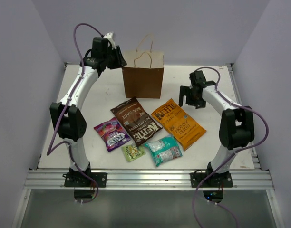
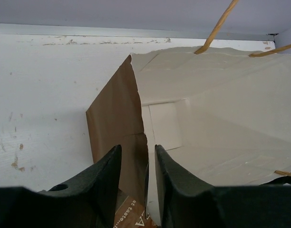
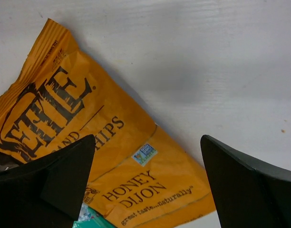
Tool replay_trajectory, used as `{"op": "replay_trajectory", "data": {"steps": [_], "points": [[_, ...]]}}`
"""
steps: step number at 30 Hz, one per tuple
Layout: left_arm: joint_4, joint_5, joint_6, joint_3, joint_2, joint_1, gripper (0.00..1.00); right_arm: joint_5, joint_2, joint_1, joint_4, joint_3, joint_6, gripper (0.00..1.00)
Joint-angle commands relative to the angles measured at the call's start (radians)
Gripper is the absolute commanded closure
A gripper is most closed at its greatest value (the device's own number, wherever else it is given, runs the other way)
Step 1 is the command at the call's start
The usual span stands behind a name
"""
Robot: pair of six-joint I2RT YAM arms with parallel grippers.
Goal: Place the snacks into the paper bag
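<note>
Closing the left gripper (image 2: 137,151) on the left wall of the paper bag (image 1: 143,81) at upper centre of the overhead view, fingers still slightly apart with the paper edge between them. The bag stands upright and gaping, pale inside filling the right of the left wrist view, two looped handles (image 1: 146,50) rising above the rim. Hovering the right gripper (image 1: 189,99) at right of centre, jaws spread wide and grasping nothing, over the upper end of the orange chip bag (image 1: 179,124). Leaving all five snacks flat on the white table (image 1: 88,95) below the bag: dark brown chip bag (image 1: 136,121) beside the orange one, lying between the paper bag and the purple candy packet (image 1: 112,134), small green packet (image 1: 133,152) and teal packet (image 1: 164,150) along the lower row.
</note>
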Motion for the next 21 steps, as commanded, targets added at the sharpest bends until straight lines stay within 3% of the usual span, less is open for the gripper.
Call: {"op": "replay_trajectory", "data": {"steps": [1,5,7,11,15,18,21], "points": [[0.022,-0.006,0.033,0.047,0.0,-0.01,0.64,-0.126,0.055,0.003,0.171,-0.04,-0.076,0.03],[0.02,-0.004,0.037,0.047,0.003,-0.011,0.7,-0.186,0.133,0.002,0.223,-0.05,-0.105,0.03],[0.017,-0.008,0.039,0.047,0.003,-0.011,0.77,-0.207,0.161,0.0,0.243,-0.047,-0.133,0.02],[0.007,-0.021,0.051,0.049,0.002,-0.011,0.78,-0.262,0.218,0.0,0.24,-0.036,-0.171,0.04],[-0.006,-0.04,0.057,0.049,0.0,-0.011,0.78,-0.301,0.199,-0.001,0.236,-0.053,-0.171,0.21],[-0.013,-0.044,0.06,0.049,0.003,-0.011,0.79,-0.333,0.187,0.0,0.216,-0.057,-0.176,0.25],[-0.015,-0.046,0.059,0.047,0.005,-0.011,0.81,-0.387,0.181,0.0,0.211,-0.068,-0.174,0.36]]}}
